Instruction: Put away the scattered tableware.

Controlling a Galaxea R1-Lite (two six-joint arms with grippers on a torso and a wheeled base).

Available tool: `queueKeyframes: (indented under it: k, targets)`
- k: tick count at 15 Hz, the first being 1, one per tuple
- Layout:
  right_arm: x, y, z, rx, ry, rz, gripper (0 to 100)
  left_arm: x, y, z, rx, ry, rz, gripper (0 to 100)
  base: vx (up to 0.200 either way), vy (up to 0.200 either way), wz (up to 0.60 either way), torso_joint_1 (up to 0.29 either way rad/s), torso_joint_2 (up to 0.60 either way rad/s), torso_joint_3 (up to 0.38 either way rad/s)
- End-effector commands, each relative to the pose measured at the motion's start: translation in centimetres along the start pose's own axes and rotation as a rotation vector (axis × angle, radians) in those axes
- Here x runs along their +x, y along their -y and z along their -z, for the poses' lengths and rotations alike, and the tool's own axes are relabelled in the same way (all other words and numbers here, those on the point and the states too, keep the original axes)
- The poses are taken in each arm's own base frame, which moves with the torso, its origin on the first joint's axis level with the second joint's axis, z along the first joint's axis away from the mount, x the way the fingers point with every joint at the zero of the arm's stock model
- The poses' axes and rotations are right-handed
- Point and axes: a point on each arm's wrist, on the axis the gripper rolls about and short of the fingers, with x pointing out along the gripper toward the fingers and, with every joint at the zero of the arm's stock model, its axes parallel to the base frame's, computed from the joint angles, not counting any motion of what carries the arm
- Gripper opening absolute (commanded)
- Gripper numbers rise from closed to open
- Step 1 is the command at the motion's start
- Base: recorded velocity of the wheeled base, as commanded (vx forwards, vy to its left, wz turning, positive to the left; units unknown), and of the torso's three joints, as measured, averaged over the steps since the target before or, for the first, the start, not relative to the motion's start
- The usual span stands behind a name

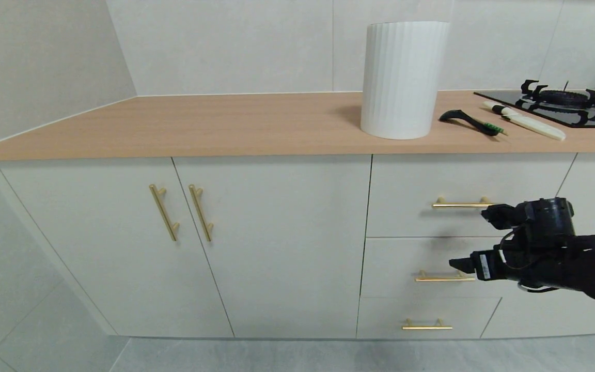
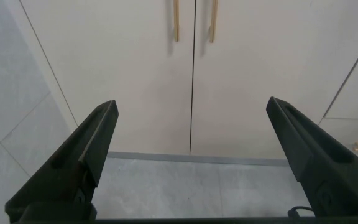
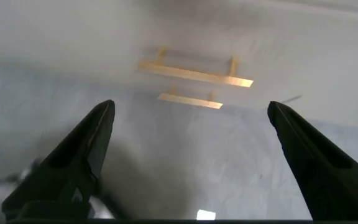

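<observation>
While left gripper and right gripper spread fingers wide, countertop bears canister, black utensil, knife.

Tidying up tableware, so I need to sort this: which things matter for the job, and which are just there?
Job: black-handled utensil, white knife; likely the drawers by the right gripper, maybe the white ribbed container.
Just there: hob, cupboard doors.

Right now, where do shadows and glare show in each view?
Head view: the white canister throws a soft shadow leftward on the countertop; the right gripper dims the drawer fronts beside it. Right wrist view: a small bright glint. Left wrist view: even light, no glare.
</observation>
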Motion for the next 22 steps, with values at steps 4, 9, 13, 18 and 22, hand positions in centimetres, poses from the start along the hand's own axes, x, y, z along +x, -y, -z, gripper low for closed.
queueKeyframes:
  k: [4,9,13,18,22]
  targets:
    - [6.3,0.5,3.5,0.071,-0.042,0.049,100,0.0,0.0,0.0,-0.001,0.0,0.0,100,0.0,0.0,0.0,0.0,0.0,0.0]
    - [8.7,0.7,4.1,0.087,0.042,0.084,100,0.0,0.0,0.0,-0.001,0.0,0.0,100,0.0,0.0,0.0,0.0,0.0,0.0]
    - [10.6,0.7,4.3,0.086,0.052,0.132,100,0.0,0.0,0.0,0.0,0.0,0.0,100,0.0,0.0,0.0,0.0,0.0,0.0]
    - [12.0,0.9,5.1,0.084,0.043,0.176,100,0.0,0.0,0.0,-0.001,0.0,0.0,100,0.0,0.0,0.0,0.0,0.0,0.0]
    - [12.2,1.0,5.9,0.055,-0.006,0.179,100,0.0,0.0,0.0,-0.001,0.0,0.0,100,0.0,0.0,0.0,0.0,0.0,0.0]
